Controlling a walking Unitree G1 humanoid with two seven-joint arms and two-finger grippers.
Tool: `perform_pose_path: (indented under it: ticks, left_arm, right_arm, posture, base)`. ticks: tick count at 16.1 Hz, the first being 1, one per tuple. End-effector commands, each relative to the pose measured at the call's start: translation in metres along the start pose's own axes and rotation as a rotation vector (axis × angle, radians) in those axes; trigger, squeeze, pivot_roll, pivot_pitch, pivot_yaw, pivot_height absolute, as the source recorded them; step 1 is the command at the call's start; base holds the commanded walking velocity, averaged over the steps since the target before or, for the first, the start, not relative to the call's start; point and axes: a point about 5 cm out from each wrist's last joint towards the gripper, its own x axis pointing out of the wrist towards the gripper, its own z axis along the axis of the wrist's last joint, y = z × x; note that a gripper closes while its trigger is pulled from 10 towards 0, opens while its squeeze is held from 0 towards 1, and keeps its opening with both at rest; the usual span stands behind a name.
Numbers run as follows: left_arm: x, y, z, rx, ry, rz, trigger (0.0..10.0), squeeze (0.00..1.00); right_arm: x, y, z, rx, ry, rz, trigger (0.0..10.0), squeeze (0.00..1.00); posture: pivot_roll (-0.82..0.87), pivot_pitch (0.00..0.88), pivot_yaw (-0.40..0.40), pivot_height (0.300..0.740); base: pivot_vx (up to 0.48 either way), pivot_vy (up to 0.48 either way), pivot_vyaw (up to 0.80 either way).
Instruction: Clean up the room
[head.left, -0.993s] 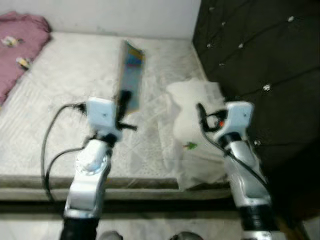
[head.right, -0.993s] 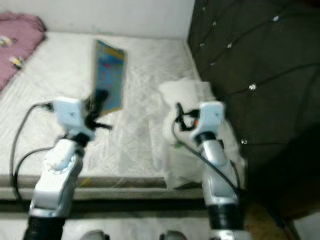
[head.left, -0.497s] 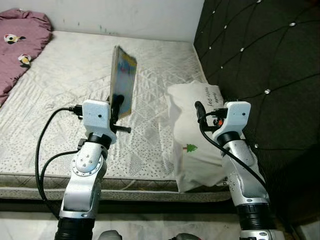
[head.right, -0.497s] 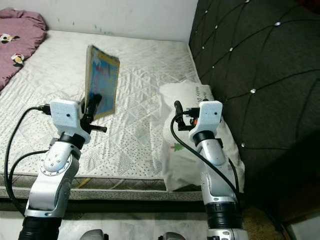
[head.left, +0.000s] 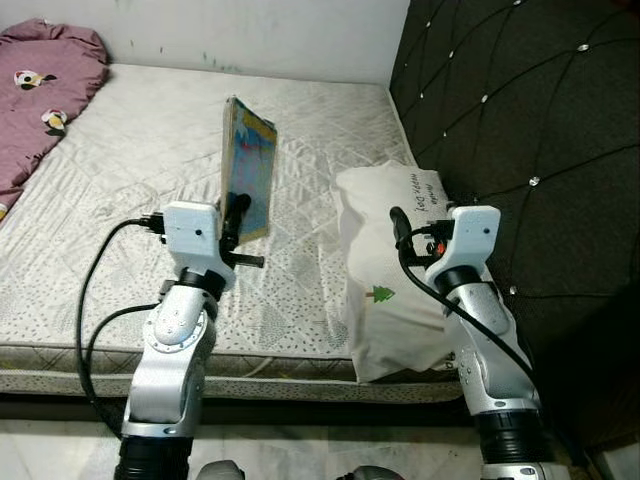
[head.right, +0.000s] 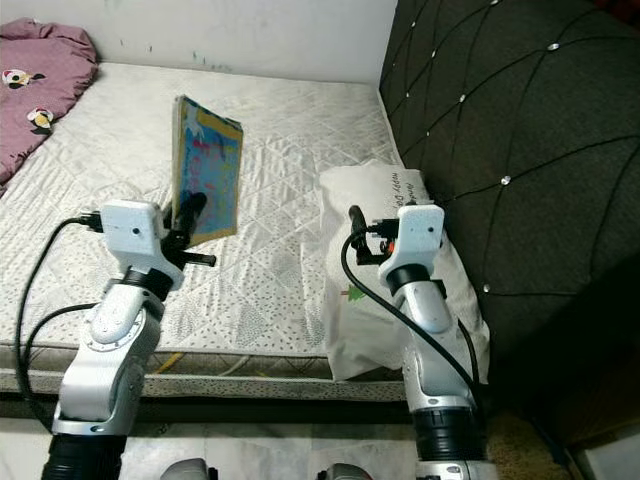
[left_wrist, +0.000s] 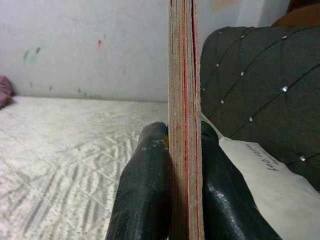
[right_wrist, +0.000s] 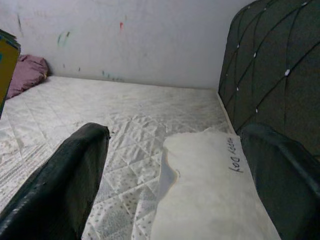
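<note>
While the robot stood at the foot of the bed (head.left: 120, 150), its left gripper (left_wrist: 180, 150) held a thin picture book (head.left: 246, 170) up in the air, standing on its edge above the white mattress. The two black fingers (left_wrist: 145, 185) were squeezed tight on the bottom of the book, one on each side. The right gripper (right_wrist: 175, 165) was held out over a white pillow (head.left: 395, 260) that lay by the dark padded headboard (head.left: 520, 130), and its fingers were spread wide with nothing between them. A purple blanket (head.left: 45, 90) lay bunched at the far left corner of the bed. It looked like the robot was in the middle of tidying, with the book picked up but not yet put away. No shelf or box showed, so I could not tell where the book should go. The next move would probably need the robot to carry the book to its place while gripping it firmly, because the book was thin and tall and could tip or slip. The head views showed the bright cover of the book and both arms. The left wrist view showed the page edges and how the fingers pinched them. The right wrist view showed writing on the pillow, turned sideways but large enough to read.
</note>
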Motion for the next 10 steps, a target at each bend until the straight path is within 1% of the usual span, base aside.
perform_pose_path:
  ticks: [1,4,6,8,9,10]
  left_arm:
    - [0.0001,-0.0002,0.0089,-0.008,-0.041,-0.005,10.0,0.0]
    - [0.0001,-0.0013,0.0081,-0.015,-0.038,-0.009,10.0,0.0]
    - [0.0008,-0.0013,0.0081,-0.019,-0.036,-0.007,10.0,0.0]
    - [0.0005,-0.001,0.0091,-0.006,-0.046,-0.005,10.0,0.0]
    - [0.0004,-0.0006,0.0089,-0.009,-0.045,-0.001,10.0,0.0]
    - [0.0003,0.0005,0.0087,-0.01,-0.043,0.011,10.0,0.0]
  right_arm:
    - [-0.0003,-0.0026,0.0045,-0.008,-0.014,-0.01,10.0,0.0]
    - [-0.0007,-0.0039,0.0048,-0.017,-0.019,-0.014,10.0,0.0]
    - [0.0004,-0.0008,0.0061,-0.022,-0.025,-0.001,10.0,0.0]
    - [0.0011,-0.0008,0.0051,-0.019,-0.02,-0.001,10.0,0.0]
    - [0.001,-0.0008,0.005,-0.019,-0.02,-0.002,10.0,0.0]
    - [0.0006,-0.0013,0.0046,-0.017,-0.019,-0.005,10.0,0.0]
  posture:
    - [-0.02,0.0,-0.071,0.74]
    - [-0.02,0.0,-0.074,0.74]
    - [-0.02,0.0,-0.077,0.74]
    - [-0.02,0.0,-0.076,0.74]
    - [-0.02,0.0,-0.077,0.74]
    - [-0.02,0.0,-0.079,0.74]
  base:
    - [0.0,0.48,0.0]
    - [0.0,0.48,0.0]
    - [0.0,0.48,0.0]
    - [0.0,0.461,0.0]
    - [0.0,0.337,0.0]
    - [0.0,0.0,0.0]
